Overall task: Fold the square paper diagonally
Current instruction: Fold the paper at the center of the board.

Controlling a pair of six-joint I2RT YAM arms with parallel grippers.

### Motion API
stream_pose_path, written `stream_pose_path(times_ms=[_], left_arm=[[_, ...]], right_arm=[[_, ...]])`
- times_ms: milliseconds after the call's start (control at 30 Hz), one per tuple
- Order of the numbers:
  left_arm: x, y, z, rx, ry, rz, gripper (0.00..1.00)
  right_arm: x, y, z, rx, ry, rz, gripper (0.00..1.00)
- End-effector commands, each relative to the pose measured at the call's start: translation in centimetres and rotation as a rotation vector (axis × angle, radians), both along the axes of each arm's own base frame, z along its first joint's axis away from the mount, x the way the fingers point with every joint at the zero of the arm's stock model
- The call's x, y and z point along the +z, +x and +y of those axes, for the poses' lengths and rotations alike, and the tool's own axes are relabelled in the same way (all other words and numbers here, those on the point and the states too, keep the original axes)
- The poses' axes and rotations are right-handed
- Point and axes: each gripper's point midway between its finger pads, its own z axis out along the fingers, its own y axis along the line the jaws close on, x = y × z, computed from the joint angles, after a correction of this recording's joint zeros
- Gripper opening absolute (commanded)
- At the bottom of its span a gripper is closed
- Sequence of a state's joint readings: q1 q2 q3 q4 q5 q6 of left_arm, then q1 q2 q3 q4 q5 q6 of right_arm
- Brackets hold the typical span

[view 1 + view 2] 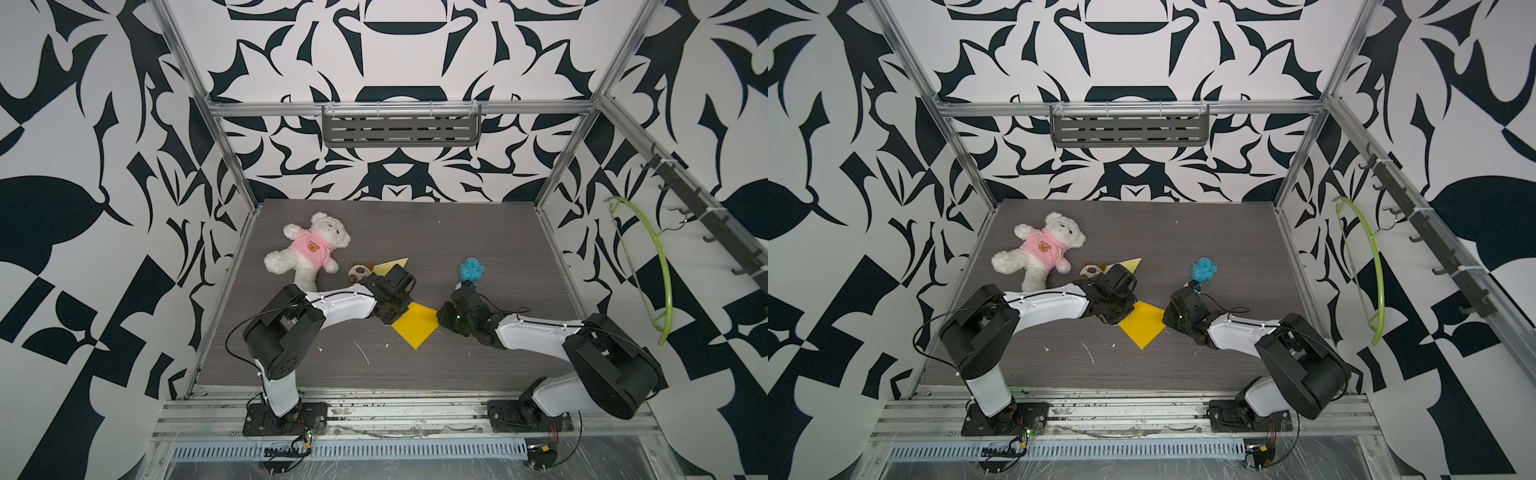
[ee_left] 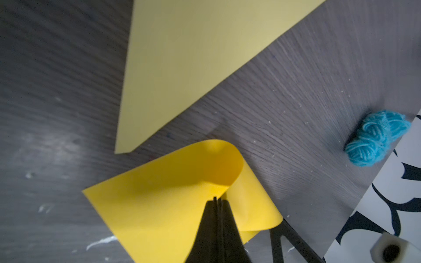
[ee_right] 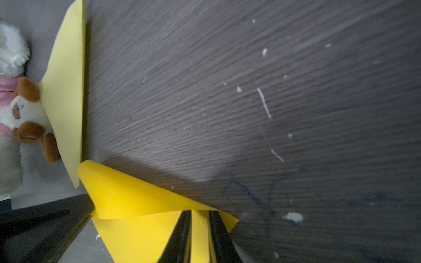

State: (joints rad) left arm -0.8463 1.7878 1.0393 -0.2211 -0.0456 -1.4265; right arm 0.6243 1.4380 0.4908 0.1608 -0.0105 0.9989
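Clamps curled yellow paper [image 2: 159,205] in left pincer [image 2: 217,200] — straddles its corner with slightly parted right pincer [image 3: 200,212] — tips hidden from overhead.

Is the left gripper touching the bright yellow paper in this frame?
Touching. The left wrist view shows the left gripper with its jaws shut, pinching the curled-over part of the bright yellow paper between its tips.

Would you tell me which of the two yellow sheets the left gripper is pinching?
The bright yellow sheet, curled over at the left gripper; the pale yellow sheet lies flat.
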Motion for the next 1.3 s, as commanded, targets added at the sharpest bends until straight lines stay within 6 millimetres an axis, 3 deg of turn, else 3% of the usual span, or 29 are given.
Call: stream_pose_path(times_ms=[0,567,733,1267], left_arm=[[-1.7,-1.4,0.9,0.015,0.046,0.053,0.00],[-2.6,-1.4,1.7,0.022,0.125,0.058,0.00],[-2.4,-1.4,1.8,0.021,0.133,0.054,0.00],[-1.8,-1.3,1.6,0.015,0.122,0.044,0.00]], right_arm=[[0.1,-1.0,0.6,0.054,-0.010,0.026,0.20],[2.4,-4.0,3.0,0.194,0.041,-0.009,0.19],[1.9,-4.2,3.1,0.181,0.050,0.006,0.16],[1.1,-4.6,6.4,0.221,0.090,0.009,0.12]])
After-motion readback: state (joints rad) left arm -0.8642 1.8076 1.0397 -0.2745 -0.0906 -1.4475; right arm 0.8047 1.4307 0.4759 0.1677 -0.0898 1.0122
